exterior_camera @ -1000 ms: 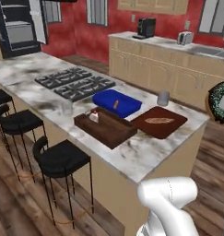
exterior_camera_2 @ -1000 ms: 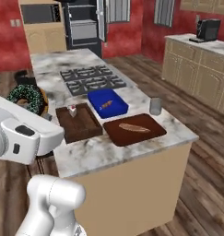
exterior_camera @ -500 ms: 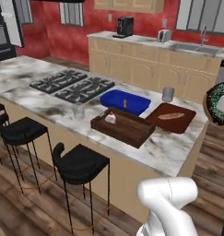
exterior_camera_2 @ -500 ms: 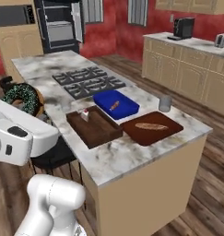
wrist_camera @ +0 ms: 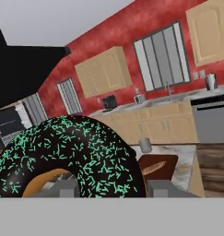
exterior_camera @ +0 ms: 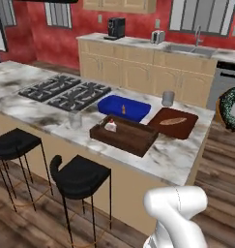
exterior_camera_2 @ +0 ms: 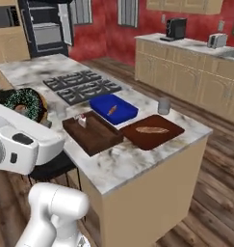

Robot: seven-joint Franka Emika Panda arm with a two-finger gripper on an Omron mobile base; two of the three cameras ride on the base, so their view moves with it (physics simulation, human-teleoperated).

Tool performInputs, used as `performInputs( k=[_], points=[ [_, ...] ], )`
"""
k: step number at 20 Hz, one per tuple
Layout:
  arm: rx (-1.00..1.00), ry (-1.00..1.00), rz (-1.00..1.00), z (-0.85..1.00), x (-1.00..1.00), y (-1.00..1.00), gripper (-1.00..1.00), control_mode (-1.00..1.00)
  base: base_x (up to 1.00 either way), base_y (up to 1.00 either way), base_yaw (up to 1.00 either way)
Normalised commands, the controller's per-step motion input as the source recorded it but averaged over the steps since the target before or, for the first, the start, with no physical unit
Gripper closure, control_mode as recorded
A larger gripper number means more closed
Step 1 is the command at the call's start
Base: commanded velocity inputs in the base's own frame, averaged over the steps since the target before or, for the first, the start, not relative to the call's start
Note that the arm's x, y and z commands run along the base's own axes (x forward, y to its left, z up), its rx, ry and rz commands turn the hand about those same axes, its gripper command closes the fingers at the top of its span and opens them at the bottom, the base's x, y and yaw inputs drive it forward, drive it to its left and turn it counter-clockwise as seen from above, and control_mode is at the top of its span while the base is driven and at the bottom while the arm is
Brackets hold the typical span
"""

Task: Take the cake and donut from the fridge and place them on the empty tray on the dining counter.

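One donut (wrist_camera: 72,156) fills the hand view, dark glaze with green sprinkles, tan ring showing at 7 o'clock. The gripper (wrist_camera: 106,190) has its jaws partly closed on the donut — one grey fingertip sits in its hole, the other outside its right side. In the left base view the donut (exterior_camera: 231,107) sits at the 3 o'clock edge, off the counter's (exterior_camera: 177,157) end and above the wood floor. In the right base view the donut (exterior_camera_2: 23,103) sits at 9 o'clock, just above the white arm.

The tray (exterior_camera: 131,138) lies on the counter near its front edge, with the cake (exterior_camera: 110,126) inside at its left end — white wedge, red dot on top. In the right base view the cake (exterior_camera_2: 82,120) stands at the tray's (exterior_camera_2: 97,137) far end, toward 11 o'clock.

A blue dish (exterior_camera: 124,107) lies just behind the tray, with a small orange thing in it. A reddish-brown board (exterior_camera: 174,123) with a bread loaf (exterior_camera: 172,120) on it lies at 2 o'clock from the tray. A grey cup (exterior_camera: 168,98) stands behind the board. A clear glass (exterior_camera: 75,119) stands at 9 o'clock from the tray. The stove (exterior_camera: 66,92) is set in the counter toward 10 o'clock. Two black stools (exterior_camera: 78,177) stand along the counter's front. The fridge (exterior_camera_2: 46,26) stands at 11 o'clock in the right base view, door open, shelves showing.
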Motion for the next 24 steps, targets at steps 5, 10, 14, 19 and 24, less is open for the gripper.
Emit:
performInputs(
  k=[5,10,14,19,24],
  points=[
    [0.0,0.0,0.0,0.0,0.0,0.0,1.0,1.0,0.73,0.87,-0.68],
    [0.0,0.0,0.0,0.0,0.0,0.0,1.0,1.0,0.59,1.0,-0.42],
    [0.0,0.0,0.0,0.0,0.0,0.0,1.0,1.0,0.64,1.0,-0.34],
    [0.0,0.0,0.0,0.0,0.0,0.0,1.0,1.0,-0.04,1.0,-0.18],
    [0.0,0.0,0.0,0.0,0.0,0.0,1.0,1.0,-0.21,1.0,-0.12]
  ],
)
